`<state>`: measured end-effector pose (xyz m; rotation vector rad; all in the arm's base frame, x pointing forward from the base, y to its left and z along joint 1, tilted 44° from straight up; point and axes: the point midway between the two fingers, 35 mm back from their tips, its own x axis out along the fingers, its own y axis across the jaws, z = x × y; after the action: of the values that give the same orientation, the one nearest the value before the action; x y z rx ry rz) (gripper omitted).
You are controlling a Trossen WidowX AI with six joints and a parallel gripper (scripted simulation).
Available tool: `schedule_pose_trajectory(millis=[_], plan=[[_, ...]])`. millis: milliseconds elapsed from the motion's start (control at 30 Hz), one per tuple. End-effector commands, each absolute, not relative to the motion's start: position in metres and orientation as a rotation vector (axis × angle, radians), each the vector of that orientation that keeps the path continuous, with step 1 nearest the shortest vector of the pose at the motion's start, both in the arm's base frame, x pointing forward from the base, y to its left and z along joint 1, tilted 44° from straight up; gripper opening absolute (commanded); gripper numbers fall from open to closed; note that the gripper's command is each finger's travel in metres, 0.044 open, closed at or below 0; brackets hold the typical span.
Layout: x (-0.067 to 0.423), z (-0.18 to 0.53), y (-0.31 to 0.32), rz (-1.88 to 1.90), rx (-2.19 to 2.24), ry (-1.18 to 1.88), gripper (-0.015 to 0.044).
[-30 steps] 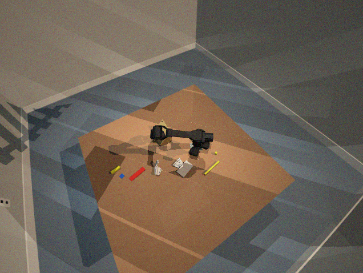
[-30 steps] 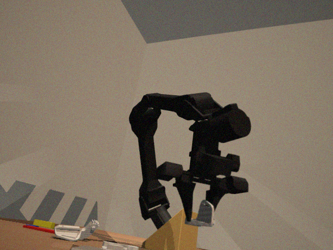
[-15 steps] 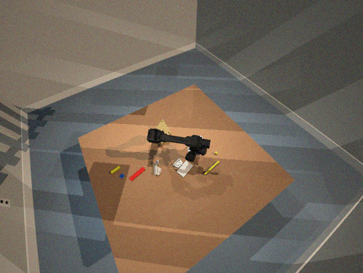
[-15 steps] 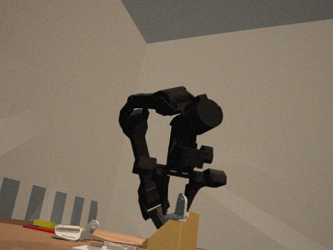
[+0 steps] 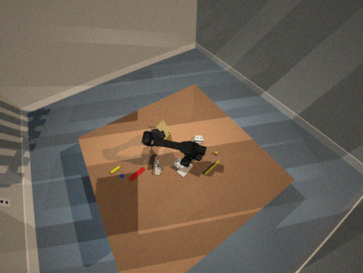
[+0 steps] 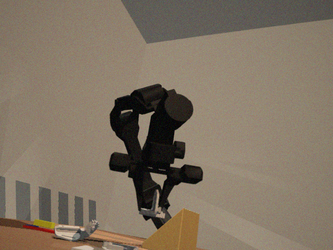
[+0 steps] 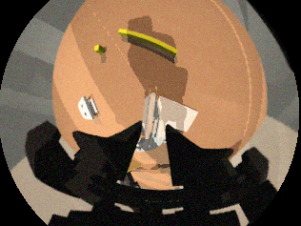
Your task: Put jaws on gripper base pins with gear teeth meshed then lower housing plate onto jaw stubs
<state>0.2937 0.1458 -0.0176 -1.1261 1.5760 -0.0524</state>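
My gripper [image 6: 156, 211] [image 7: 154, 124] is shut on a white jaw [image 6: 154, 212] [image 7: 150, 113], held above the table; its fingertips are hidden in the top view. The other white jaw [image 5: 157, 169] [image 6: 67, 233] lies on the table, its toothed end raised. A low white part [image 5: 177, 163] [image 6: 115, 245] lies below and partly behind the held jaw; whether it is the gripper base is unclear. A flat pale plate [image 5: 184, 171] [image 6: 81, 247] [image 7: 180, 113] lies beside it. A white piece with two dark spots [image 5: 198, 139] [image 7: 87, 108] lies apart; I cannot tell whether it is the housing plate.
A yellow wedge [image 5: 162, 128] [image 6: 177, 231] stands near the arm's base. A long yellow bar [image 5: 212, 167] [image 7: 150, 41] and a small yellow cube [image 5: 216, 153] [image 7: 98, 49] lie beyond the plate. A red bar [image 5: 137, 173], blue cube [image 5: 121, 176] and short yellow bar [image 5: 115, 169] lie at the left.
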Motion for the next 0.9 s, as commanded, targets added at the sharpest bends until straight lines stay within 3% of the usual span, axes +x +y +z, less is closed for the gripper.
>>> schedule_pose_trajectory(millis=[0, 867], plan=[[0.298, -0.010, 0.136, -0.064, -1.125, 1.577, 0.0134], [0.318, 0.032, 0.088, -0.147, -1.069, 1.562, 0.0134]])
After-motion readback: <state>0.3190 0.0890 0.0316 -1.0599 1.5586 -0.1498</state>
